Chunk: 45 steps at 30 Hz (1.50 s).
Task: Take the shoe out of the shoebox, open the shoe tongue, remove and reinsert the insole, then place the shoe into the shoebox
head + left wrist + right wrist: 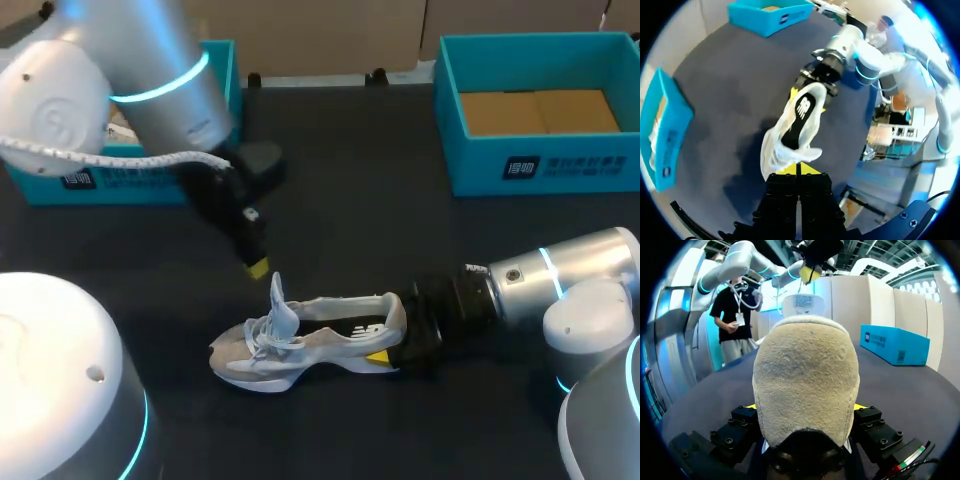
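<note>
A pale grey and white shoe (300, 340) lies on its sole on the dark table, toe toward my left arm. Its tongue (279, 305) stands pulled up out of the opening. My left gripper (259, 267) hangs just above it, its yellow tips shut and clear of the tongue's narrow top end (799, 154). My right gripper (385, 338) comes in low from the right, one finger on each side of the heel (805, 375), and is shut on the shoe. The dark insole (796, 127) shows inside the shoe in the left wrist view.
An open teal shoebox (540, 165) with a brown cardboard floor stands at the back right. A second teal box (130, 180) stands at the back left, partly hidden behind my left arm. Dark table surface lies between the boxes and the shoe.
</note>
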{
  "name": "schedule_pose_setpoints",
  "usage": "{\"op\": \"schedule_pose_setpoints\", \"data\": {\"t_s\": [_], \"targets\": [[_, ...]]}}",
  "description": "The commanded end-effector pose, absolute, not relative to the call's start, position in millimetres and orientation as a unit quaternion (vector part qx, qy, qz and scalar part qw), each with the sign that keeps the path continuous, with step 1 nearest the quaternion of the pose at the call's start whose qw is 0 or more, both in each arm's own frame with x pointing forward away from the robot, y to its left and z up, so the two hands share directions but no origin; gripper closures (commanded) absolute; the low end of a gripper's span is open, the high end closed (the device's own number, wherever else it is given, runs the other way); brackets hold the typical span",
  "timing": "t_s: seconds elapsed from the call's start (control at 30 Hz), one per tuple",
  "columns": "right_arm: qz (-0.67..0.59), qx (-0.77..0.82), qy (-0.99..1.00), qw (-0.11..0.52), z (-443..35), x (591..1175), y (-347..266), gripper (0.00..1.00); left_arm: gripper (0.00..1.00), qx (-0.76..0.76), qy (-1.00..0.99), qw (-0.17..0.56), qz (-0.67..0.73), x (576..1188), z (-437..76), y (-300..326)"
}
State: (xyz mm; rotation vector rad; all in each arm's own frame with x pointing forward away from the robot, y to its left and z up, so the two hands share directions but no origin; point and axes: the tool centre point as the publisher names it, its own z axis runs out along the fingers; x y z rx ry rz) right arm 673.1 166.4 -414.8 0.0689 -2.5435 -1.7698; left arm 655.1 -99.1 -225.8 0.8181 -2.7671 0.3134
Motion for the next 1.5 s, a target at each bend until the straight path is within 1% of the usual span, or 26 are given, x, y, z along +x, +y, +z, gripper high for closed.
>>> {"op": "schedule_pose_setpoints", "data": {"t_s": [0.03,0.1,0.17,0.53,0.6,0.63,0.67,0.77,0.8,1.13,1.2,1.27,1.3,1.4,1.5], "targets": [[-0.569,0.022,-0.822,0.021,-416.6,672.2,169.2,1.00,1.00,0.164,-0.982,0.052,0.078,657.1,-207.8,-126.3],[-0.569,0.022,-0.822,0.021,-416.6,672.2,169.2,1.00,1.00,0.126,-0.988,0.052,0.075,657.5,-203.9,-135.6],[-0.569,0.022,-0.822,0.021,-416.6,672.2,169.2,1.00,1.00,0.076,-0.992,0.082,0.058,656.9,-204.9,-144.5],[-0.569,0.022,-0.822,0.021,-416.6,672.2,169.2,1.00,1.00,0.076,-0.992,0.082,0.058,656.9,-204.9,-144.5],[-0.569,0.022,-0.822,0.021,-416.6,672.2,169.2,1.00,1.00,0.037,-0.992,0.092,0.080,656.1,-216.4,-152.5],[-0.569,0.022,-0.822,0.021,-416.6,672.2,169.2,1.00,1.00,0.034,-0.993,0.087,0.077,656.7,-222.9,-157.7],[-0.569,0.022,-0.822,0.021,-416.6,672.2,169.2,1.00,1.00,0.010,-0.994,0.067,0.081,655.3,-228.8,-162.0],[-0.569,0.022,-0.822,0.021,-416.6,672.2,169.2,1.00,1.00,-0.012,-0.993,0.076,0.088,651.6,-248.1,-172.7],[-0.569,0.022,-0.822,0.021,-416.6,672.2,169.2,1.00,1.00,-0.007,-0.994,0.080,0.071,653.2,-254.7,-174.0],[-0.569,0.022,-0.822,0.021,-416.6,672.2,169.2,1.00,1.00,-0.007,-0.994,0.080,0.071,653.2,-254.7,-174.0],[-0.569,0.022,-0.822,0.021,-416.6,672.2,169.2,1.00,1.00,-0.021,-0.993,0.088,0.079,652.5,-270.0,-181.3],[-0.569,0.022,-0.822,0.021,-416.6,672.2,169.2,1.00,1.00,-0.027,-0.994,0.074,0.073,651.0,-286.3,-186.8],[-0.569,0.022,-0.822,0.021,-416.6,672.2,169.2,1.00,1.00,-0.037,-0.992,0.090,0.074,648.7,-293.7,-188.5],[-0.569,0.022,-0.822,0.021,-416.6,672.2,169.2,1.00,1.00,-0.038,-0.994,0.089,0.057,644.9,-315.2,-188.7],[-0.569,0.022,-0.822,0.021,-416.6,672.2,169.2,1.00,1.00,-0.038,-0.994,0.089,0.057,644.9,-315.2,-188.7]]}}
